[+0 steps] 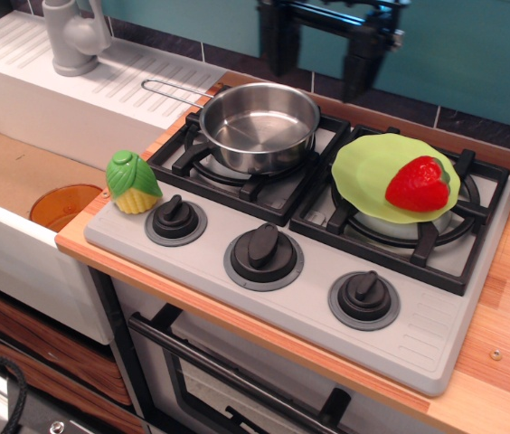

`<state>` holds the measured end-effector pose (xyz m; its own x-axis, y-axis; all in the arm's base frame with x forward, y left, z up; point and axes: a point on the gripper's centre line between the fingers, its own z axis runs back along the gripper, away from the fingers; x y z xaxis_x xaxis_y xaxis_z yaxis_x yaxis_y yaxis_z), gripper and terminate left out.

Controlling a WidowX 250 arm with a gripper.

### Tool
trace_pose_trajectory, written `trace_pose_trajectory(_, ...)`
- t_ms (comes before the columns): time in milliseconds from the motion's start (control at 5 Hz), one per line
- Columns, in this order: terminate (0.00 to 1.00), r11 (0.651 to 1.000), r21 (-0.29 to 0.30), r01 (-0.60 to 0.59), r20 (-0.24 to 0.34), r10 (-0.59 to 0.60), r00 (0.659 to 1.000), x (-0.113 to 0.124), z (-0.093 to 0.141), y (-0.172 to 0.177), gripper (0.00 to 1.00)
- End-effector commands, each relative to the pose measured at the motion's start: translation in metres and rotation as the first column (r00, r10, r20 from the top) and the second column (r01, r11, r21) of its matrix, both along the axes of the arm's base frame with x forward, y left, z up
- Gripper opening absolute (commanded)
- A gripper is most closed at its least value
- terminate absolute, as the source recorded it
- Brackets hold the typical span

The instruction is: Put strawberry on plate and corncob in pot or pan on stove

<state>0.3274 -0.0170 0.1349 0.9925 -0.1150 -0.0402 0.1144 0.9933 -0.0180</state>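
The red strawberry (418,183) lies on the right part of the lime-green plate (373,170), which rests on the right burner of the grey stove (309,298). The shiny steel pan (259,127) sits empty on the left burner, its wire handle pointing left. The corncob (132,182), yellow with a green husk cap, stands on the stove's front left corner. My gripper (316,56) hangs high at the top of the view, above and behind the gap between pan and plate. It is open and empty, its two black fingers wide apart.
Three black knobs (263,248) line the stove's front. A white sink drainboard with a grey tap (72,36) is at the back left. An orange bowl (63,206) sits low at the left. Wooden counter (508,307) runs along the right.
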Motion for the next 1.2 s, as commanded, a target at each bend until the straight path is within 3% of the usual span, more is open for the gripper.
trace_pose_trajectory(0, 0.0, 0.999, 0.025, -0.021, 0.142, 0.017, 0.99, -0.016, 0.031, 0.012, 1.0)
trace_pose_trajectory(400, 0.0, 0.998, 0.034, -0.044, 0.212, 0.036, 0.977, -0.052, 0.029, 0.034, 1.0)
trace_pose_trajectory(1000, 0.0, 0.991, 0.11, -0.071, 0.362, 0.026, 0.932, -0.053, 0.017, 0.087, 1.0)
